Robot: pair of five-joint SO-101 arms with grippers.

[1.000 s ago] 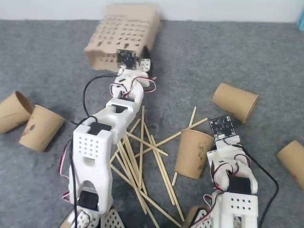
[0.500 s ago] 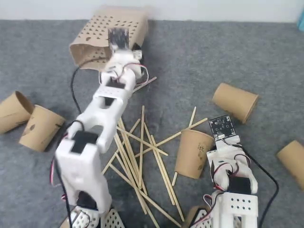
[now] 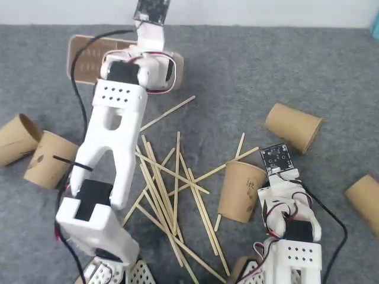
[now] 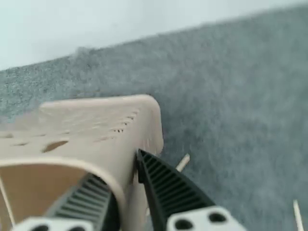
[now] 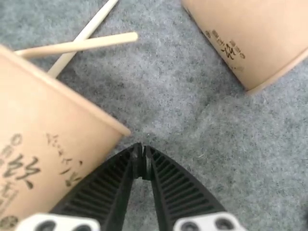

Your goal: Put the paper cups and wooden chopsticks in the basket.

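Note:
The tan perforated basket sits at the table's far left, partly hidden under my raised left arm. My left gripper is shut on the basket, with one finger inside its wall and one outside. Several wooden chopsticks lie crossed in the middle of the grey carpet. A paper cup lies just to the left of my right gripper, which is shut on nothing, low over the carpet. That cup is close beside the fingers, and another cup lies farther off.
Two cups lie on their sides at the left edge. One cup lies at the right, another at the far right edge, and one by the right arm's base. A pale wall runs behind the carpet.
My left arm has lifted and swung left, dragging and turning the basket with it toward the far left. The right arm and the cups have stayed put.

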